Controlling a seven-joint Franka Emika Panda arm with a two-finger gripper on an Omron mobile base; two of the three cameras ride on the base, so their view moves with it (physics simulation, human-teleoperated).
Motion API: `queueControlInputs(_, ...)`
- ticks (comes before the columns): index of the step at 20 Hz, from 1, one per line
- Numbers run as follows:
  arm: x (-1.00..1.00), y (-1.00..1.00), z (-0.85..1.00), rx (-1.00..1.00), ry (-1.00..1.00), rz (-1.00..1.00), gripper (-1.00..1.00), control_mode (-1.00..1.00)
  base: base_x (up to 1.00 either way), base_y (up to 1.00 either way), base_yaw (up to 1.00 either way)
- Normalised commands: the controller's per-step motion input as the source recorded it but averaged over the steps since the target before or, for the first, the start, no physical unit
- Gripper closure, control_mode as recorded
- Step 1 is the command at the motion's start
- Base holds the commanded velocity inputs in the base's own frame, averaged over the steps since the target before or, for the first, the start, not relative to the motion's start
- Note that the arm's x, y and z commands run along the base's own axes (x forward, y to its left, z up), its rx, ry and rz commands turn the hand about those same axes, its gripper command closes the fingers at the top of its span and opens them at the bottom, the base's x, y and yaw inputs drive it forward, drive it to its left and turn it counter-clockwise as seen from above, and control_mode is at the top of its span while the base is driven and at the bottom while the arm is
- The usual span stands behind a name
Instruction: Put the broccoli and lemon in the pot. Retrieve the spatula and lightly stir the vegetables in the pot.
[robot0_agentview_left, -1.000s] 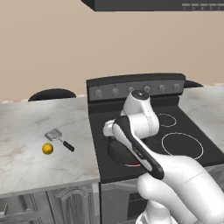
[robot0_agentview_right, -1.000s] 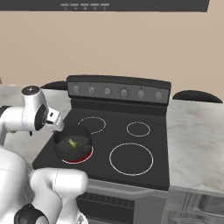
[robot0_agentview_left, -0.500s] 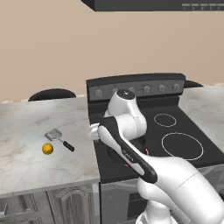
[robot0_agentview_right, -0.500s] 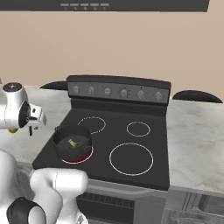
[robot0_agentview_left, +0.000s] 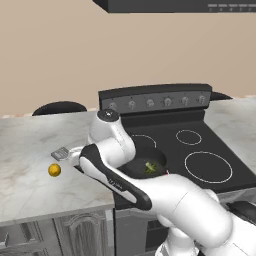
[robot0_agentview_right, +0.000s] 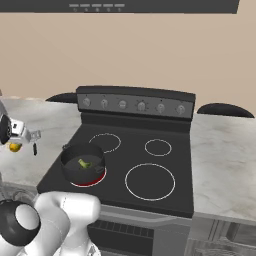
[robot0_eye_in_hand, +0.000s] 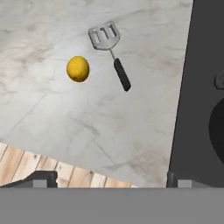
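While the broccoli (robot0_agentview_left: 149, 167) sits in the pot (robot0_agentview_left: 131, 169):
Left base: lemon (robot0_agentview_left: 54, 170) on marble counter (robot0_agentview_left: 30, 145), spatula (robot0_agentview_left: 61, 153) near.
Right base: pot on stove (robot0_agentview_right: 165, 165).
Hand: jaws wide, empty; lemon prob. firm, smooth, rolls — pinch across its middle.

A small round yellow-orange lemon (robot0_eye_in_hand: 78, 68) is lying on a pale grey marble counter (robot0_eye_in_hand: 87, 122) veined in brownish streaks, beside a spatula with a slotted silver-grey blade and black handle (robot0_eye_in_hand: 111, 51). A dark grey straight-walled pot (robot0_agentview_right: 82, 163) is showing a green broccoli floret (robot0_agentview_right: 84, 163) inside and sitting over a red-glowing ring on a black stovetop (robot0_agentview_right: 150, 165) marked with white burner circles
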Motion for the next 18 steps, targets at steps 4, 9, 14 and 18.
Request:
queueControlInputs(4,0.35,0.78,0.0,-0.01,0.09,-0.07,-1.0,-1.0,0.0,0.0,0.0)
queueControlInputs(9,0.45,0.7,-0.01,-0.04,0.07,-0.08,-1.0,-1.0,0.0,0.0,0.0)
queueControlInputs(14,0.27,0.35,-0.17,-0.06,0.13,-0.06,-1.0,-1.0,0.0,0.0,0.0)
queueControlInputs(18,0.16,0.18,-0.29,-0.12,0.08,-0.06,-1.0,-1.0,0.0,0.0,0.0)
